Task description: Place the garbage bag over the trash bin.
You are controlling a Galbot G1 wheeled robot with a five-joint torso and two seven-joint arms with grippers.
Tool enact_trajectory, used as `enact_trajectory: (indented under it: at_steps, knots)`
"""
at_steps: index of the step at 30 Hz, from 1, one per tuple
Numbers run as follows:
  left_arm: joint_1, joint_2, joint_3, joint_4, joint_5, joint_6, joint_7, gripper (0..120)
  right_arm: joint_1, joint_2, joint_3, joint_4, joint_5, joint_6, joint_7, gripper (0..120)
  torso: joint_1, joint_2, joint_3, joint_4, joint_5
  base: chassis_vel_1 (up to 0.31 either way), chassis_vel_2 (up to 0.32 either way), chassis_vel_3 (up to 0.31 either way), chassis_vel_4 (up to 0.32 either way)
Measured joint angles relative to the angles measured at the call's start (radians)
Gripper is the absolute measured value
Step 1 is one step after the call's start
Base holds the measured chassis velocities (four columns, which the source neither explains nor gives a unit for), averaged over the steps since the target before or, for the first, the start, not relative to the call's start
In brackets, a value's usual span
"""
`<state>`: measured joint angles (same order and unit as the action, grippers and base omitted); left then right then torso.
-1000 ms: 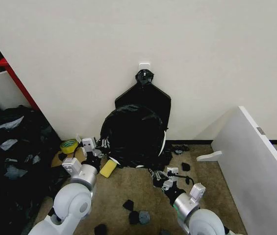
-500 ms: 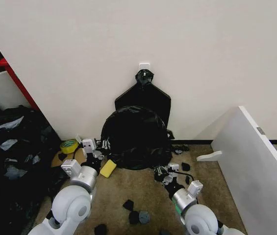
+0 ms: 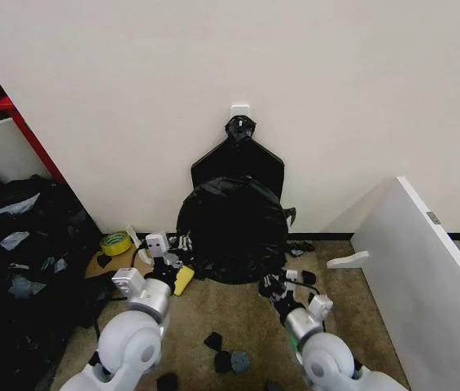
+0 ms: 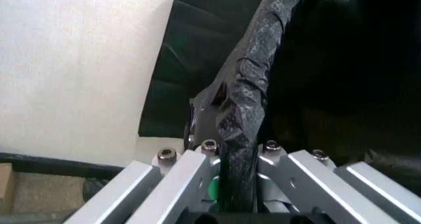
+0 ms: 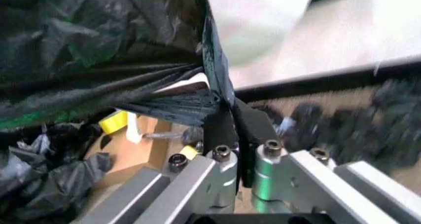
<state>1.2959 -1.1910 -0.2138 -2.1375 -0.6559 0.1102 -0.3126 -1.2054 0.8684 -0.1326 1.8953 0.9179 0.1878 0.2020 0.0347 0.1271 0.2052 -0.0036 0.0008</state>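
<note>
The glossy black garbage bag is stretched into a taut round shape against the wall's foot. It hides the trash bin in the head view. A pale rounded surface beside the bag might be the bin's wall; I cannot tell. My left gripper is at the bag's lower left edge. In the left wrist view the gripper is shut on a bunched fold of the bag. At the lower right edge my right gripper is also clamped on the plastic. The right wrist view shows the gripper pinching gathered black film.
A flat bundle of black bags hangs on a wall hook behind. On the floor are a yellow tape roll, a yellow sponge and black scraps. A white board leans at the right; black bags pile at the left.
Both grippers have moved to the right, the right one most. The bag has gone from a slack, lopsided mass to a taut round shape and now covers the white sliver on its right.
</note>
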Motion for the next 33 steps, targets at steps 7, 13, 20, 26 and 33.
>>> enact_trajectory:
  at_steps: [7, 13, 20, 26, 33]
  knots:
    - [-0.007, 0.011, 0.001, 0.022, 0.007, -0.003, -0.009, 1, -0.035, -0.045, 0.052, 0.032, -0.050, 0.033, 0.045, 25, 0.000, 0.000, 0.000, 0.0003, 0.0001, 0.000, 0.000, 0.000, 0.000]
    - [0.000, 0.032, -0.015, 0.026, -0.008, -0.004, -0.009, 1, -0.046, -0.013, 0.055, 0.115, -0.029, -0.014, 0.284, 46, 0.000, 0.000, 0.000, 0.0004, 0.0000, 0.000, 0.000, 0.000, 0.000]
    - [0.016, 0.037, -0.022, 0.032, -0.020, -0.004, -0.008, 1, -0.057, -0.008, 0.088, 0.257, 0.037, -0.116, 0.501, 71, 0.000, 0.000, 0.000, 0.0003, -0.0002, 0.000, 0.000, 0.000, 0.000]
    - [0.021, 0.038, -0.027, 0.033, -0.021, -0.005, -0.008, 1, -0.068, -0.022, 0.123, 0.279, -0.139, -0.152, 0.556, 93, 0.000, 0.000, 0.000, 0.0003, -0.0001, 0.000, 0.000, 0.000, 0.000]
    - [0.028, 0.047, -0.021, 0.035, -0.021, -0.005, -0.006, 1, -0.062, -0.031, 0.132, 0.267, -0.320, -0.005, 0.320, 100, 0.000, 0.000, 0.000, 0.0004, -0.0001, 0.000, 0.000, 0.000, 0.000]
